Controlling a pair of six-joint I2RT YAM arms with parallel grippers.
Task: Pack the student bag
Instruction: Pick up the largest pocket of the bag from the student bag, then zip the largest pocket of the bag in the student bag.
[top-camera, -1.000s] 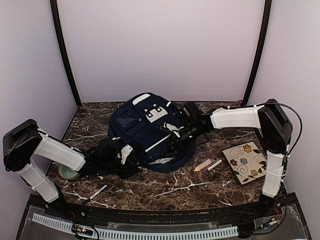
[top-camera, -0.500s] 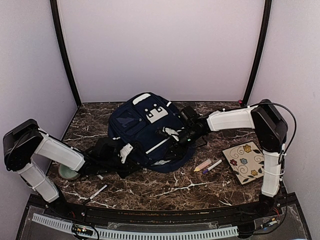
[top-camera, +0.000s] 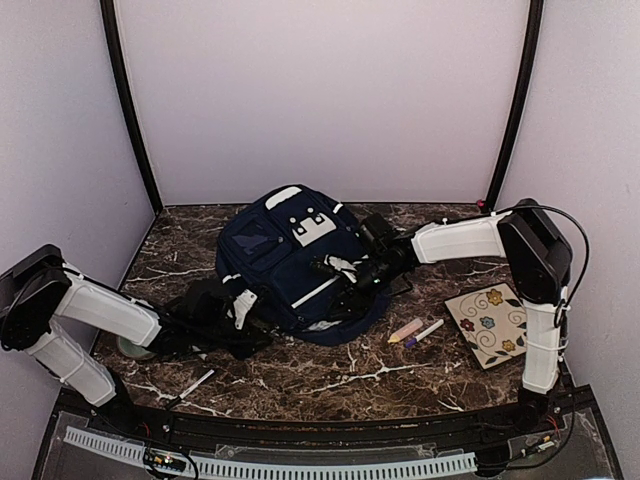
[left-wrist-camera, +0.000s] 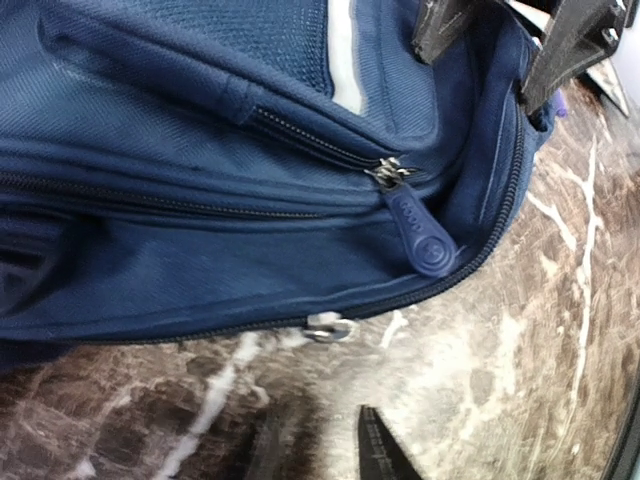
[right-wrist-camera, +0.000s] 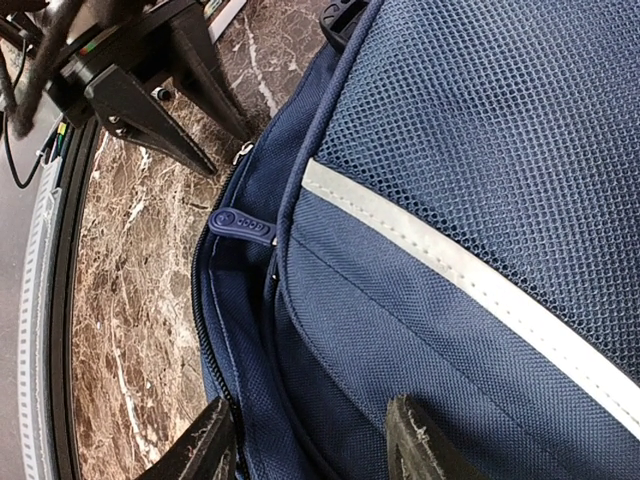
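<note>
In the top view the student bag (top-camera: 285, 255) lies on the marble table (top-camera: 330, 385) between the two arms. The left arm (top-camera: 110, 312) reaches to its near left edge and the right arm (top-camera: 460, 238) to its right side. A flowered tile (top-camera: 490, 323) and two small sticks (top-camera: 415, 331) lie well apart from the right jaws, on their outer side.

In the left wrist view the left gripper (left-wrist-camera: 320, 450) has its jaws a little apart. Only bare table shows between them, so it holds nothing. Just ahead of the tips is the lower edge of the bag with a metal zipper slider (left-wrist-camera: 330, 327). Further ahead, a little to the right, hangs a blue zipper pull (left-wrist-camera: 420, 238).

In the right wrist view the right gripper (right-wrist-camera: 310, 450) has its jaws about half apart. A thick fold of the bag fills the gap and both fingers lie against the fabric, so it grips the bag. Ahead of the jaws run a white stripe (right-wrist-camera: 450, 270) and blue mesh. Ahead to the left, the fingers of the left gripper point at the bag's zipper.
</note>
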